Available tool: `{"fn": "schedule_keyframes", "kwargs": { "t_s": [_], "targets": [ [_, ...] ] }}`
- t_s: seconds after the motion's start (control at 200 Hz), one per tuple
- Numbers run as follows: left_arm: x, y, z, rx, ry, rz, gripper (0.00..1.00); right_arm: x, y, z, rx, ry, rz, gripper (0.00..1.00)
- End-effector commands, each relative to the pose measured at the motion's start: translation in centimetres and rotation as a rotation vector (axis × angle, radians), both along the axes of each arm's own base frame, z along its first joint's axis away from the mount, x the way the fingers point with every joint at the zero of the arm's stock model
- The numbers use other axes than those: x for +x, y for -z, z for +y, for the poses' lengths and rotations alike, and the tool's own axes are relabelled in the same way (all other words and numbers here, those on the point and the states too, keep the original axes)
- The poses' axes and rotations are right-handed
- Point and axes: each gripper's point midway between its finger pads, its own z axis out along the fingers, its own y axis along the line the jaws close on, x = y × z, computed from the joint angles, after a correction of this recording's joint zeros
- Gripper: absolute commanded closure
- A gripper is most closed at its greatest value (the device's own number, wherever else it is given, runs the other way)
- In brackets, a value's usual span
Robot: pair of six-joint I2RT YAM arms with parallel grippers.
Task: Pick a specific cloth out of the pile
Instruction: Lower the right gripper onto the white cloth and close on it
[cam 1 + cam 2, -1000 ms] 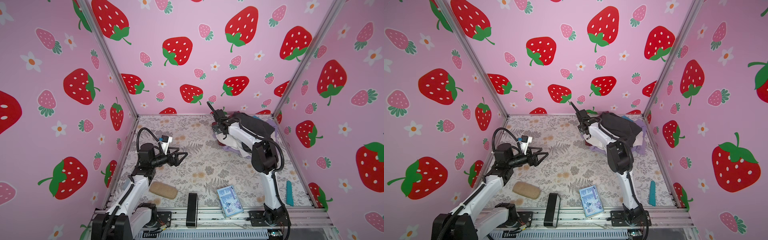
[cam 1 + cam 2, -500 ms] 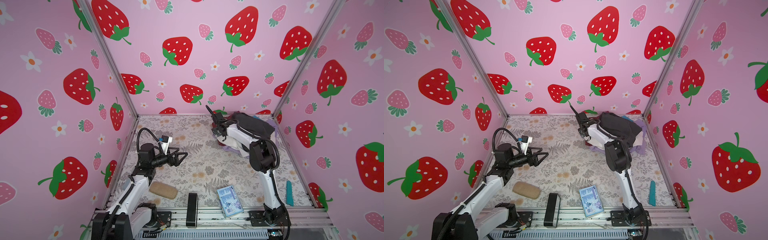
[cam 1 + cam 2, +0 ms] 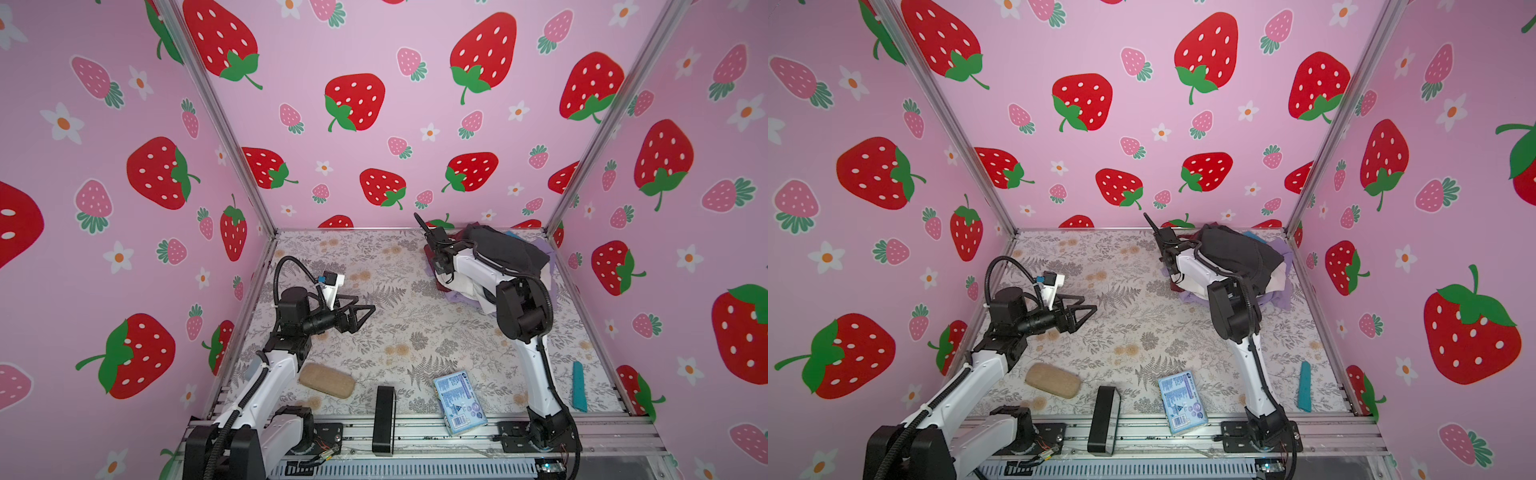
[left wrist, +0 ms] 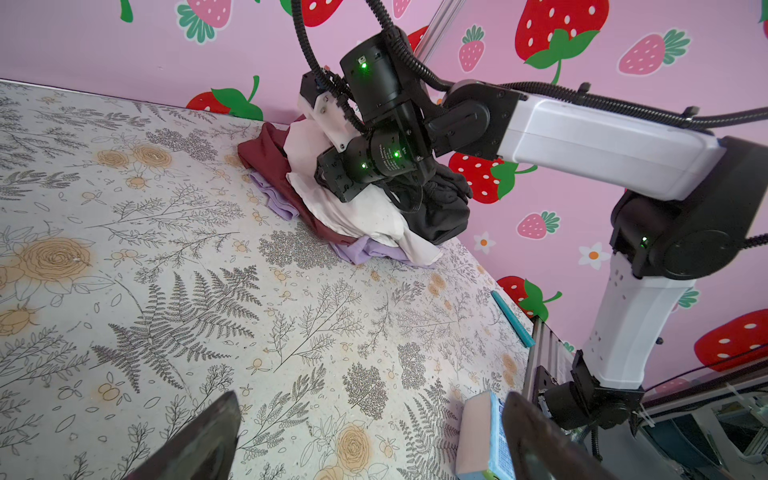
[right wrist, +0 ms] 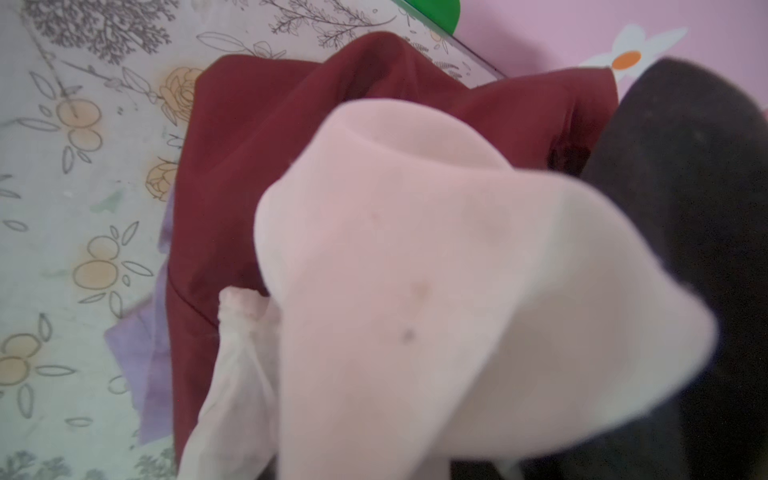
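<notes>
The pile (image 3: 505,251) of dark grey, maroon and lilac garments lies in the back right corner. The white cloth (image 4: 365,212) sits in it, over the maroon and beside the dark grey garment. My right gripper (image 3: 439,272) points down into the pile's left side. In the right wrist view a fold of the cloth (image 5: 457,291) rises bunched up to the jaws and hides the fingers. My left gripper (image 3: 368,305) hovers open over the table's left half, nothing between its fingers (image 4: 208,436).
Along the front edge lie a tan block (image 3: 326,380), a black box (image 3: 383,419) and a light blue packet (image 3: 459,397). A teal strip (image 3: 578,386) lies by the right wall. Pink strawberry walls close three sides.
The right arm's elbow has shifted slightly left and its wrist has settled a little deeper at the pile. The left arm has not moved.
</notes>
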Motion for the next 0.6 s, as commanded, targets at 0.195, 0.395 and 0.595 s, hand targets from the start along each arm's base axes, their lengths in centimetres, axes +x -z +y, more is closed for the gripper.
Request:
{"fn": "schedule_keyframes", "kwargs": {
  "t_s": [0.195, 0.395, 0.595],
  "targets": [
    [-0.3, -0.7, 0.1, -0.010, -0.002, -0.024, 0.01, -0.5, -6.2, 0.5, 0.074, -0.019, -0.081, 1.00],
    [-0.5, -1.1, 0.1, -0.018, -0.004, -0.039, 0.01, -1.7, -10.5, 1.0, 0.134, -0.048, -0.138, 1.00],
    [-0.7, -1.3, 0.1, -0.023, -0.008, -0.048, 0.00, -2.9, -14.3, 1.8, 0.157, -0.081, -0.200, 1.00]
  ]
}}
